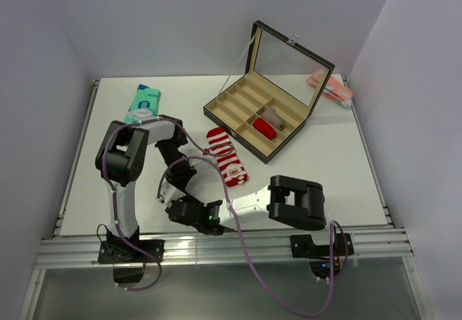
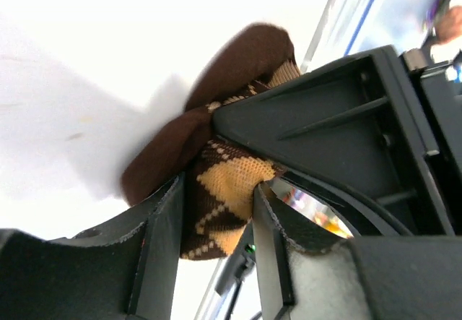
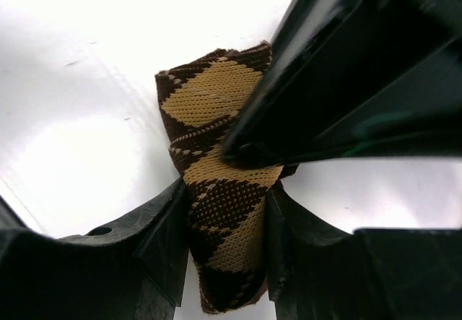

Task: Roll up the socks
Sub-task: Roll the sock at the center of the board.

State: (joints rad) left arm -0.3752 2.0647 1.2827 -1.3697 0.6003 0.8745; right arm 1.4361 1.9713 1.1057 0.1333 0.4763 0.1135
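By the near edge of the white bench (image 1: 325, 168), right pincer (image 3: 227, 199) clamps the brown-and-tan argyle fabric sock (image 3: 206, 103) while left pincer opens to let it go; the red-and-white striped Santa sock (image 1: 227, 157) lies farther in.

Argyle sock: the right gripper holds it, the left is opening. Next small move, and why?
Probably hold the right gripper shut as an anchor and let the left gripper come free of the sock. The left is opening and the right is shut on the argyle sock, close together, and it looks folded over, not yet a roll. The striped sock lies flat, untouched.
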